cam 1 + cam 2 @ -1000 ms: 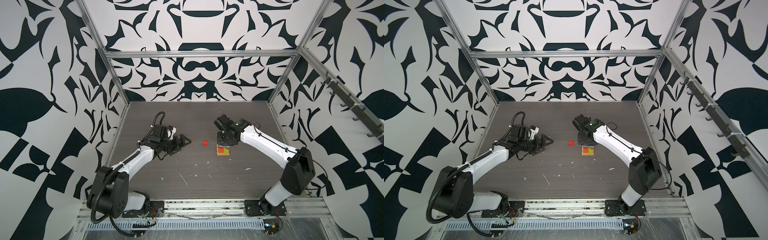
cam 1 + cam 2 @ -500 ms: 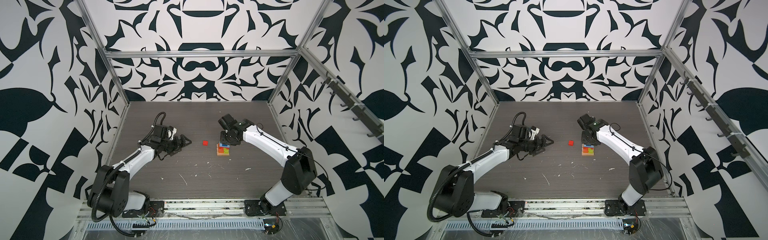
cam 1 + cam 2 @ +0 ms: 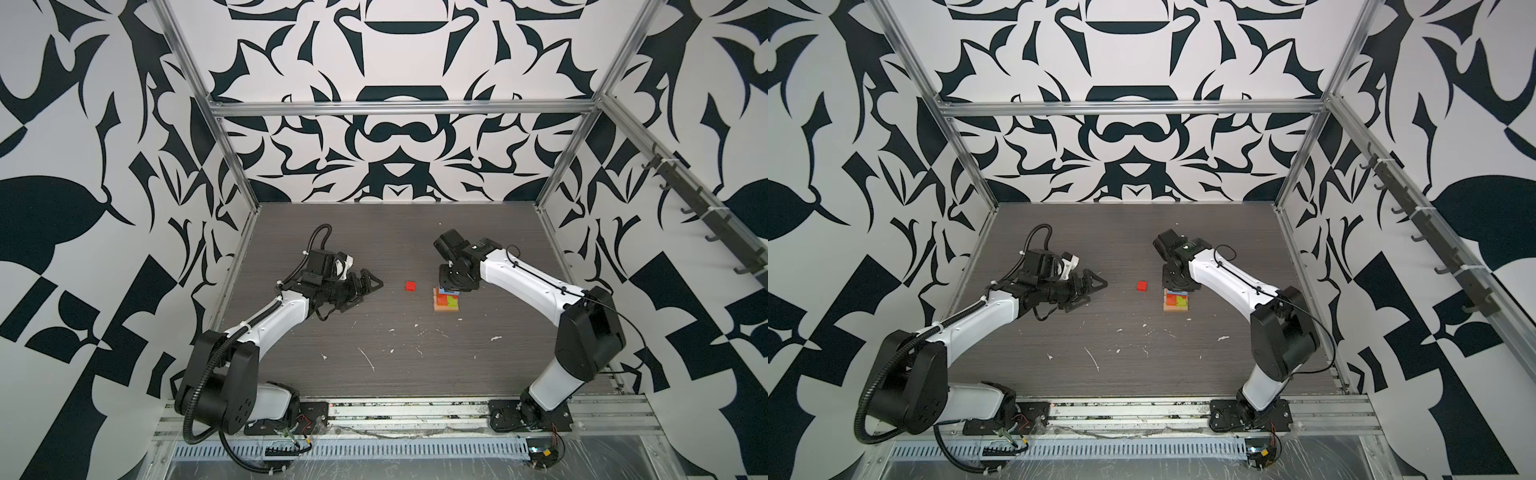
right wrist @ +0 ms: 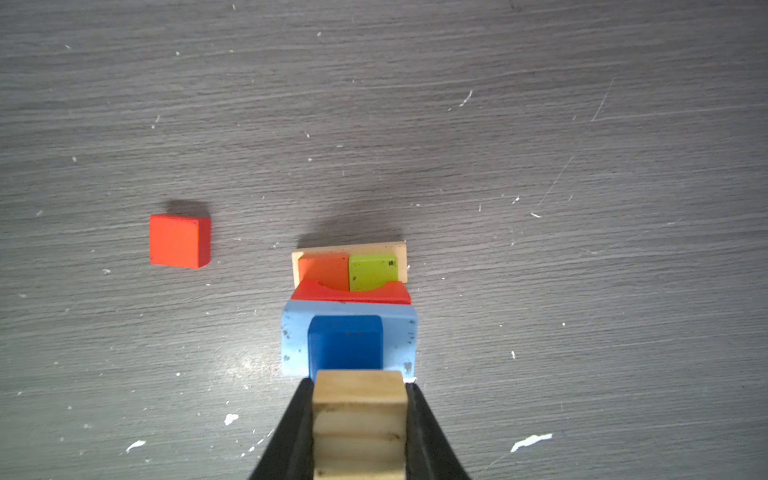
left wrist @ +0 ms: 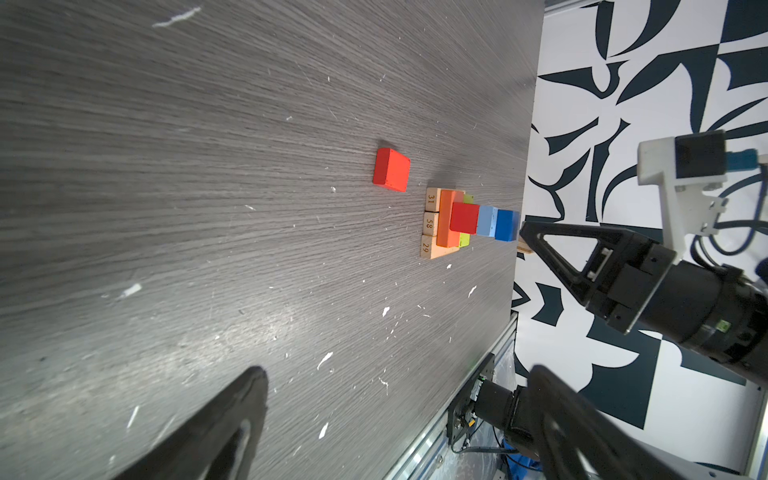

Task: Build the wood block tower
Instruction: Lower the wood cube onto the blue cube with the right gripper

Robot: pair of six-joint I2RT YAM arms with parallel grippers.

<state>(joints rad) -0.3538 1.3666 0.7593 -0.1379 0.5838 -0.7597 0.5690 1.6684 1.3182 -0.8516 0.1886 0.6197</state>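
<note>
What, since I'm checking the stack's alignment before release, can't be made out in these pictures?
Right wrist view: whether the tan block in the right claw touches the dark blue cube; seen from straight above.
Left wrist view: that block, nearly all hidden behind the claw.
Both top views: the wood block tower's upper blocks, hidden under the claw.

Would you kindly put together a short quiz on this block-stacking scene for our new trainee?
1. True or false: the left gripper is shut on the loose red block.
2. The right gripper holds: A) a tan block; B) a green block; C) nothing.
3. Which block is topmost on the tower below that gripper?
Key: 1 false, its jaws are open and apart from that block; 2 A; 3 the dark blue block.
</note>
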